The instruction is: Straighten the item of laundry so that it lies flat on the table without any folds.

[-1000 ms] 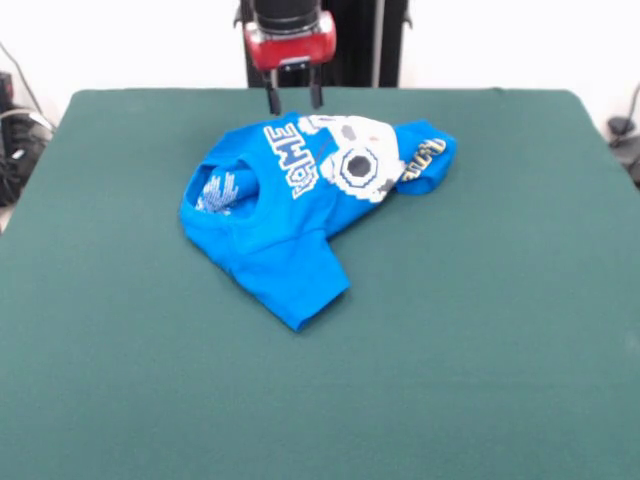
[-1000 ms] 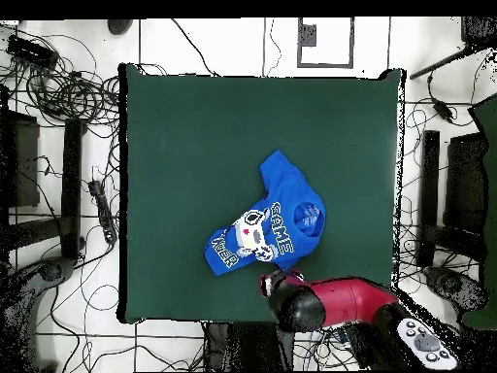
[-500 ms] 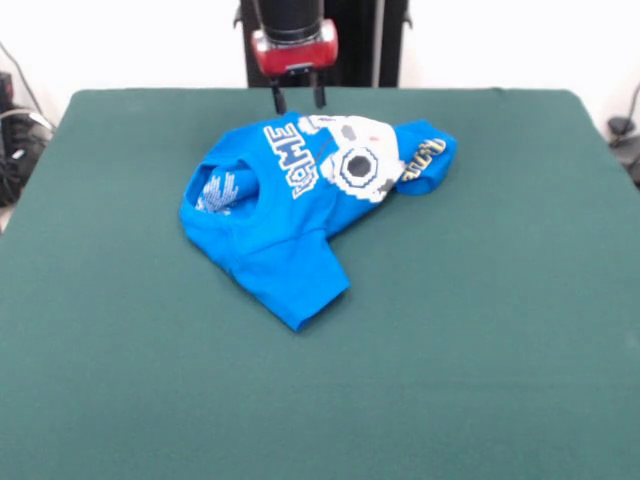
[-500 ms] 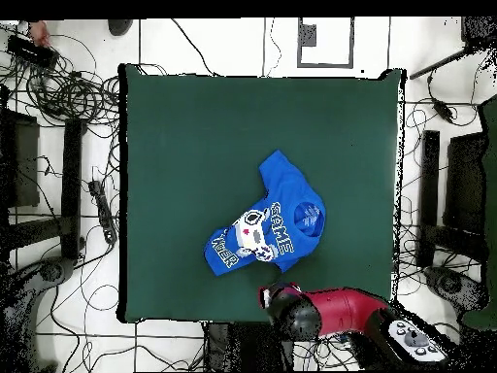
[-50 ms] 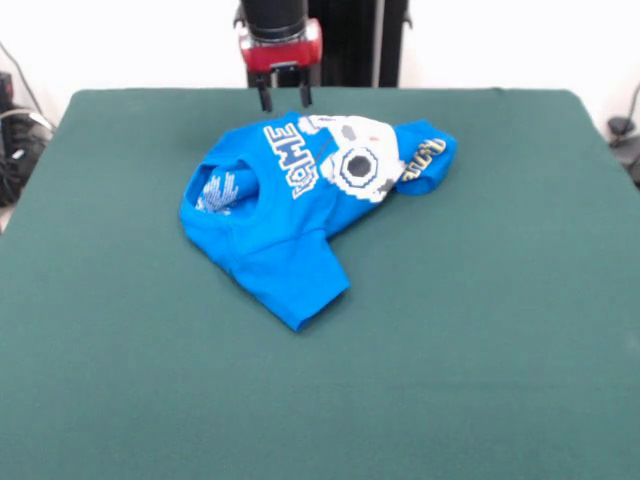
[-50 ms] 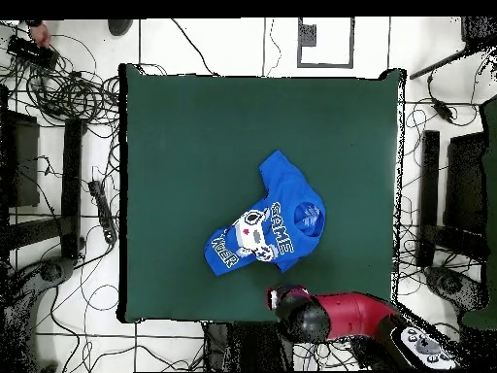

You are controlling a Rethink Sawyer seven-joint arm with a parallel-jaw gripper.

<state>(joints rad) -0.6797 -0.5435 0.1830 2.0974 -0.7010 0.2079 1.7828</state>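
The item of laundry [image 5: 290, 200] is a bright blue T-shirt lying crumpled on the green table [image 5: 480, 300], with its white print and letters showing and one sleeve folded toward the front. In the overhead view the laundry [image 6: 270, 230] sits about at the table's [image 6: 194, 146] middle. My gripper [image 5: 284, 97] hangs over the table's far edge, just behind the shirt and apart from it. Its two fingers [image 5: 265, 98] stand open with nothing between them. From above, the gripper [image 6: 287, 294] is near the table's lower edge.
Cables and stands lie on the floor around the table [image 6: 68, 97]. A black pedestal [image 5: 350, 40] stands behind the far edge. A person's hand [image 6: 37, 31] shows at the overhead view's top left corner.
The gripper has drawn back from the shirt toward the table's far edge and shifted a little sideways. The shirt has not moved.
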